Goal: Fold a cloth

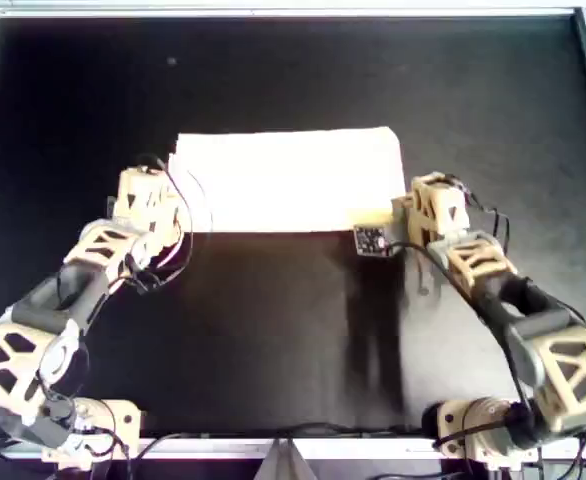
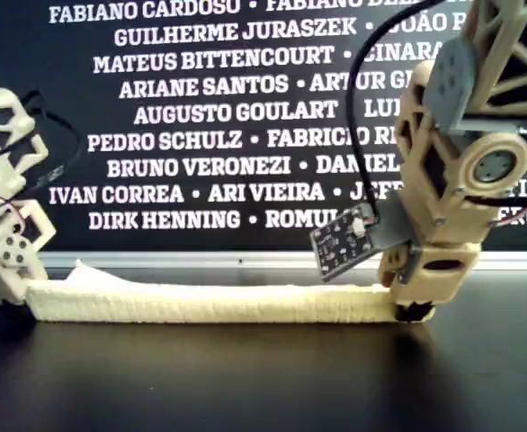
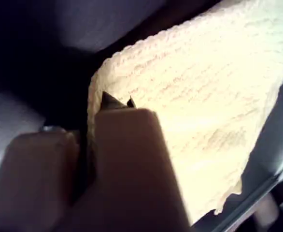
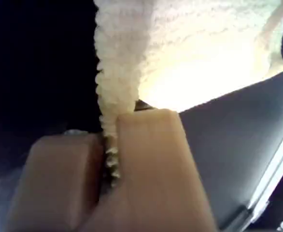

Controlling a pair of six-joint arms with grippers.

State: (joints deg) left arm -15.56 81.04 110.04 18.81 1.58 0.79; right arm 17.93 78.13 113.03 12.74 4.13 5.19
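The cloth (image 1: 288, 178) lay folded into a pale yellow rectangle on the black table (image 1: 273, 330), toward the far half of the overhead view, its long near edge running between the two arms. In the exterior view it showed as a low, doubled band flat on the surface, with a wall of printed names (image 2: 209, 117) behind it.

The left gripper (image 1: 163, 205) stood at the cloth's near corner on the overhead view's left. Its wrist view showed the fingers (image 3: 127, 159) closed to a narrow slit with the cloth's edge caught between them.

The right gripper (image 1: 401, 222) stood at the near corner on the overhead view's right. Its fingers (image 4: 151, 164) were pressed together on the cloth's fringed edge. A small circuit board (image 1: 371, 241) hung beside it.
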